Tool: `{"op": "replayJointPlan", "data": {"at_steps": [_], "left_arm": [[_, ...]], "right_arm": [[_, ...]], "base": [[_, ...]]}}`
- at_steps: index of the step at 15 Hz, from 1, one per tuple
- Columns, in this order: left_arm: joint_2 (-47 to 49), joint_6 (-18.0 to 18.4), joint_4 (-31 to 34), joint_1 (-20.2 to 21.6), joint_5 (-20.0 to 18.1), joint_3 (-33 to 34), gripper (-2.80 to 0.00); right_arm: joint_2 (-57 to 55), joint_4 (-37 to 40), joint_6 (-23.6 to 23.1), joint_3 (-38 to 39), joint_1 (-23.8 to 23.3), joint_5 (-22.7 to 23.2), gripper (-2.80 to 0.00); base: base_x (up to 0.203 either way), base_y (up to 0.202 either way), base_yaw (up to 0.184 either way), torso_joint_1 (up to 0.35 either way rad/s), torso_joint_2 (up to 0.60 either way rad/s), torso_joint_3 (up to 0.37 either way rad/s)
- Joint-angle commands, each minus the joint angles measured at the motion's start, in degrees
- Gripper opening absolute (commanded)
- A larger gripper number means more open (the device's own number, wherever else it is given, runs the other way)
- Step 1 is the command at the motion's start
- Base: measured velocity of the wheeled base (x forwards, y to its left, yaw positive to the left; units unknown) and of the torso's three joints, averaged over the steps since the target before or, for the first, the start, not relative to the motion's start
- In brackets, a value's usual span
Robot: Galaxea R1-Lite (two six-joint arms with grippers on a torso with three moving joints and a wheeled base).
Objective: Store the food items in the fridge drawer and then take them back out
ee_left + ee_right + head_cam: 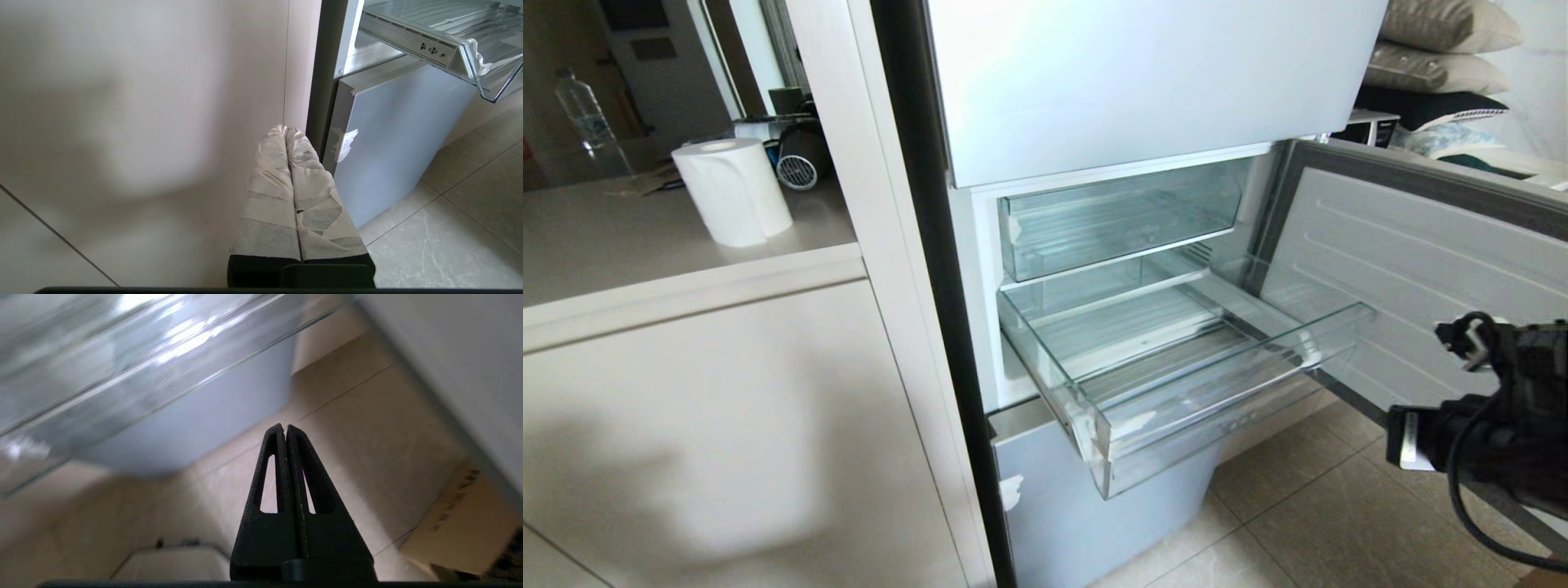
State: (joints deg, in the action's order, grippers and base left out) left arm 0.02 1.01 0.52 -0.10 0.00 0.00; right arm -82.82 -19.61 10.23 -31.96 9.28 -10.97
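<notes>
The fridge drawer (1225, 408), a wide clear bin with a ridged floor, stands pulled out of the open fridge and holds nothing that I can see. The food items are out of view. My right arm (1494, 425) comes in at the right edge of the head view, beside the drawer's front corner. In the right wrist view my right gripper (284, 426) is shut and empty, pointing at the tiled floor below the blurred fridge drawer (122, 355). My left gripper (286, 128), with taped fingers, is shut and empty, low beside the cabinet, with the fridge drawer (486, 53) above it.
A second clear bin (1111, 216) sits pushed in above the drawer. The open fridge door (1421, 269) stands to the right and a closed lower door (1094, 506) sits beneath. A paper towel roll (734, 189) and a bottle (584, 114) stand on the counter to the left.
</notes>
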Motion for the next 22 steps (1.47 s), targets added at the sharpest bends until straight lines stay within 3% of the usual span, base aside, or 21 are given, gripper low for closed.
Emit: {"op": "replayJointPlan", "data": {"at_steps": [1, 4, 10, 12, 14, 17, 22], "left_arm": [[-0.11, 0.04, 0.00, 0.01, 0.00, 0.00, -2.80], [-0.11, 0.04, 0.00, 0.01, 0.00, 0.00, -2.80], [-0.11, -0.03, 0.00, 0.01, 0.00, 0.00, -2.80], [-0.11, -0.05, 0.00, 0.01, 0.00, 0.00, -2.80], [-0.11, 0.04, 0.00, 0.01, 0.00, 0.00, -2.80], [-0.11, 0.04, 0.00, 0.01, 0.00, 0.00, -2.80], [-0.11, -0.04, 0.00, 0.01, 0.00, 0.00, -2.80]], "right_arm": [[-9.51, -0.22, -0.56, -2.59, 1.84, 7.34, -2.80], [-17.66, -0.32, -1.88, -7.66, 4.27, 14.49, -2.80], [-33.54, -0.46, -1.45, -25.92, 8.02, 15.39, -2.80], [-38.35, -1.41, 0.93, -32.26, 8.67, 15.33, -2.80], [-44.03, -5.74, 5.24, -38.13, 9.78, 13.89, -2.80], [-50.09, -20.06, 7.94, -41.29, 12.86, 7.79, -2.80], [-56.92, -23.00, 8.69, -52.89, 13.61, 2.72, -2.80]], "base": [[0.000, 0.000, 0.000, 0.000, 0.00, 0.000], [0.000, 0.000, 0.000, 0.000, 0.00, 0.000], [0.000, 0.000, 0.000, 0.000, 0.00, 0.000], [0.000, 0.000, 0.000, 0.000, 0.00, 0.000], [0.000, 0.000, 0.000, 0.000, 0.00, 0.000], [0.000, 0.000, 0.000, 0.000, 0.00, 0.000], [0.000, 0.000, 0.000, 0.000, 0.00, 0.000]]}}
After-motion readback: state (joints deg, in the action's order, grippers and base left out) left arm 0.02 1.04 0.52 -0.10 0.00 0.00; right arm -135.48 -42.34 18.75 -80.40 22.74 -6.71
